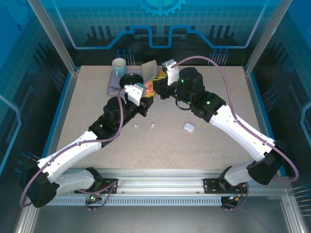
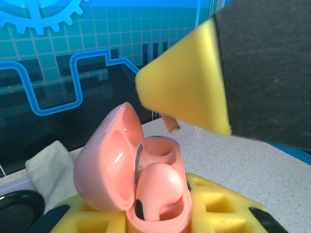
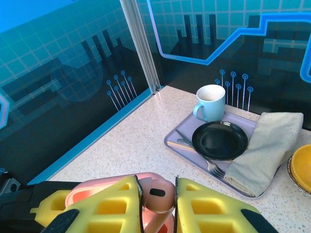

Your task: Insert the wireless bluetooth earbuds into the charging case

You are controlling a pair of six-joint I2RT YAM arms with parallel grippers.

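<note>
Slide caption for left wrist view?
Left gripper holds open pink charging case, one pink earbud seated; right gripper holds second earbud above.

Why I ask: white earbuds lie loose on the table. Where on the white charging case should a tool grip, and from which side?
Take the white charging case across its narrower width, on the rounded side walls, coming straight down from above. It lies flat on the table, apart from everything else, so there is likely room to close on both sides.
</note>
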